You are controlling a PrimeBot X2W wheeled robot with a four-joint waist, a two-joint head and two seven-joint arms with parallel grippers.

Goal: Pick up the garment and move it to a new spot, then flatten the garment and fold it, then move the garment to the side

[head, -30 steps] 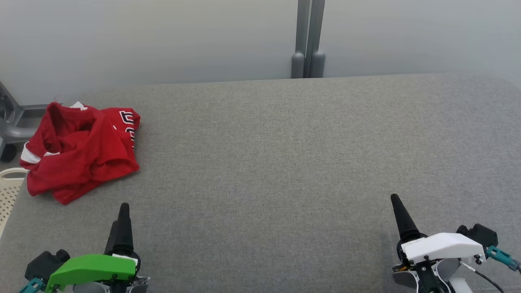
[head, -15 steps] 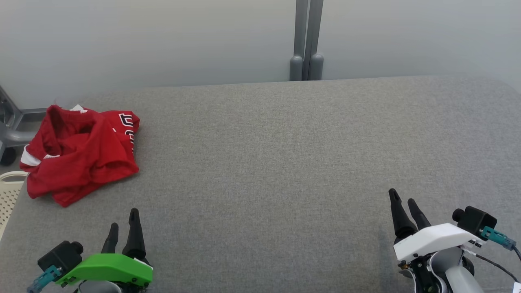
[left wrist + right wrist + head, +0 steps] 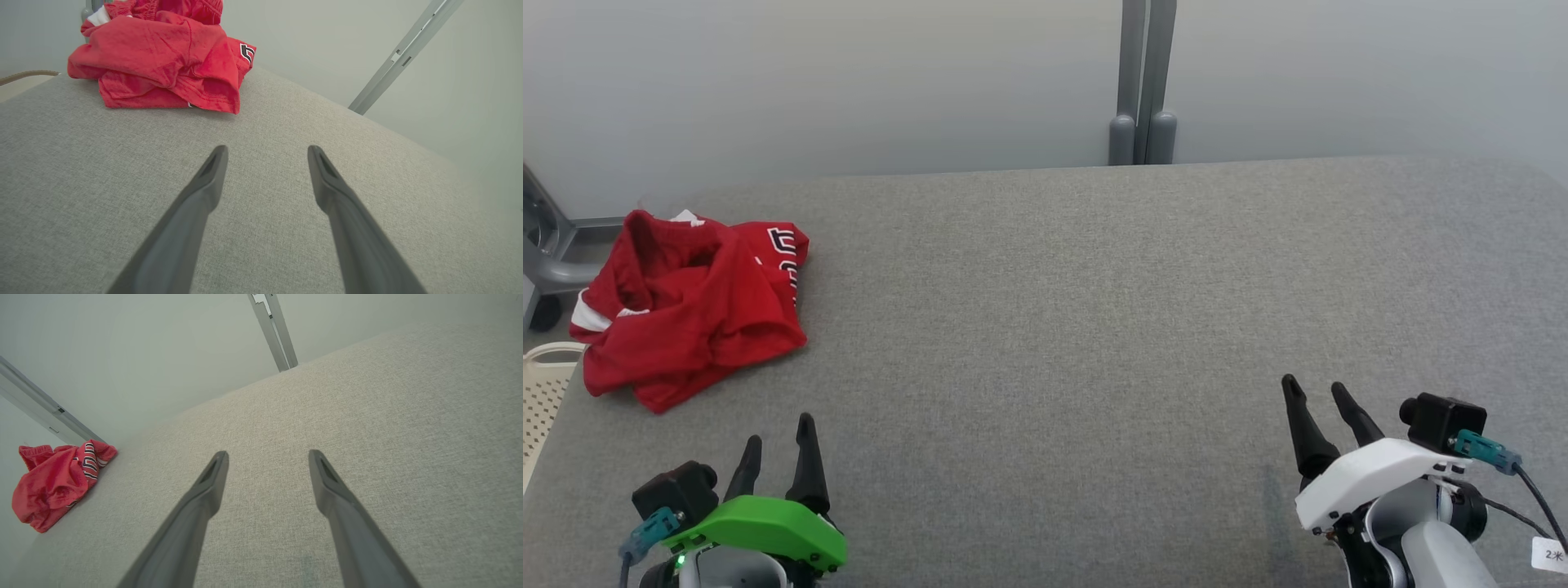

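- Here, in the head view, the crumpled red fabric garment with white trim (image 3: 690,306) lies bunched on the grey cloth-covered table (image 3: 1094,327). It is ahead of the green-cased left gripper (image 3: 780,430) and a little to that gripper's outer side, near it but apart. The white-cased right gripper (image 3: 1314,384) has the heap well apart, far across on its left. Both pairs of dark fingers stand spread with nothing between them.
- In the left wrist view, the left gripper (image 3: 267,149) points over bare cloth with its fingers apart. The garment (image 3: 163,57) sits beyond the tips, offset toward the left-hand finger. Its near hem runs roughly crosswise to the fingers.
- In the right wrist view, the right gripper (image 3: 267,453) is likewise parted and empty. The garment (image 3: 53,486) appears small, at the far left margin.
- Judged from these views, the left arm is the nearer. Its reach would run forward and slightly outward. The heap shows no clear long axis, so the near hem seems the likeliest place to pinch.
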